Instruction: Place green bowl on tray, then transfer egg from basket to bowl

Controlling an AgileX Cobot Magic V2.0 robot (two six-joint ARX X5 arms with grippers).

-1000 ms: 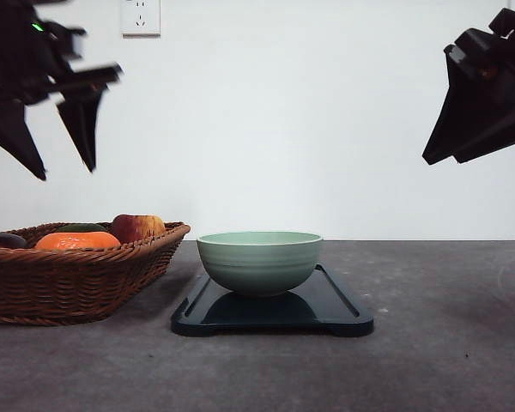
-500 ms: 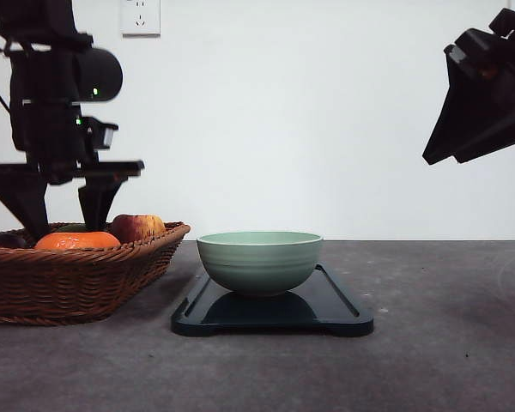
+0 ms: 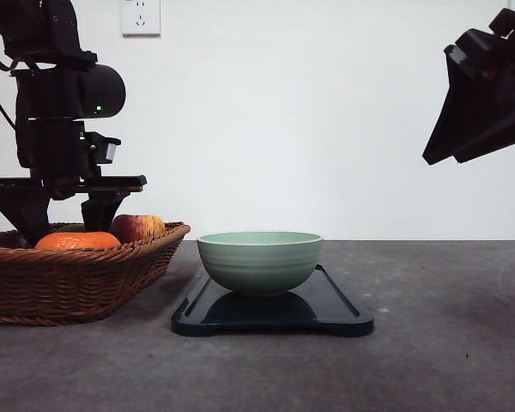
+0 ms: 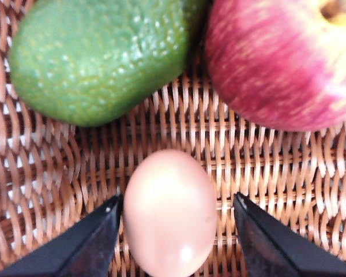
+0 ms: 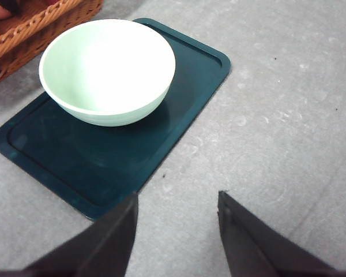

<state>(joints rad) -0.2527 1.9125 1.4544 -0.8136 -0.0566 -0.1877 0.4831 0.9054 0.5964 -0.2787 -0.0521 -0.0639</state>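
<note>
The left claw [image 4: 176, 231] hangs low inside the basket [image 3: 69, 279], its dark fingers [image 4: 83, 245] spread apart on either side of the egg [image 4: 170, 210]; one finger seems to brush the shell, though the close view is too blurred to be sure, and nothing is clamped. The right claw [image 5: 176, 231] is raised well above the grey counter [image 3: 446, 343], fingers parted and holding nothing. No brand, label or lettering can be read on anything here. From the front, the wicker basket sits to the left of the black tray [image 3: 339, 313], and the green bowl [image 3: 259, 260] stands upright on the tray's back part; an orange fruit [image 3: 75, 241] and a red-yellow apple [image 3: 137, 227] rise above the basket rim. The left wrist view adds what the basket wall hides from the front: the egg lying on the weave, with a bumpy green avocado [image 4: 98, 55] and the apple close beside it. The right wrist view looks down into the bowl's pale, bare inside.
</note>
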